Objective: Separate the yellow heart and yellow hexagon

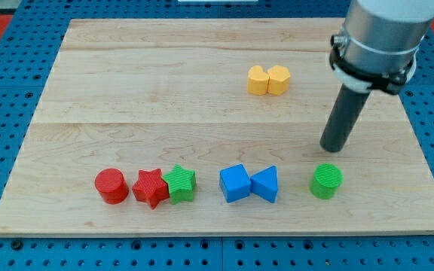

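Two yellow blocks sit side by side and touching in the upper middle of the wooden board (126,90). The left one (257,80) looks like the yellow heart and the right one (279,80) like the yellow hexagon. My tip (331,148) rests on the board to the lower right of the pair, well apart from them. It stands just behind the green cylinder (326,181), not touching it.
A row lies near the view's bottom: a red cylinder (111,186), a red star (151,187) touching a green star (180,184), then a blue cube (235,183) touching a blue triangle (266,184). Blue pegboard surrounds the board.
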### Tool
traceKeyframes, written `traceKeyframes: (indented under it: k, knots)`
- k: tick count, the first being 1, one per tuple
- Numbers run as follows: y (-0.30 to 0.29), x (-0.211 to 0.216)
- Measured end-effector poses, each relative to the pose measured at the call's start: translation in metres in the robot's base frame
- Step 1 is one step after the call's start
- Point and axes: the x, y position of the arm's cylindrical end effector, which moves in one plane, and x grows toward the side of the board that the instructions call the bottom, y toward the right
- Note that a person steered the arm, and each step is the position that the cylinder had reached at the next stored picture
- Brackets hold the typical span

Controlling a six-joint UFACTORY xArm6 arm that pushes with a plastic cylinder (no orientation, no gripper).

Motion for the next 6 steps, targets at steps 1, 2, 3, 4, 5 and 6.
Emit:
traceKeyframes:
  k: [1, 2, 3, 4, 5, 6]
  knots:
    - [0.014, -0.062]
    - [0.014, -0.123]
    - [-0.025, -0.156]
    - [-0.092, -0.142]
    - [-0.104, -0.126]
    - [-0.061, -0.131]
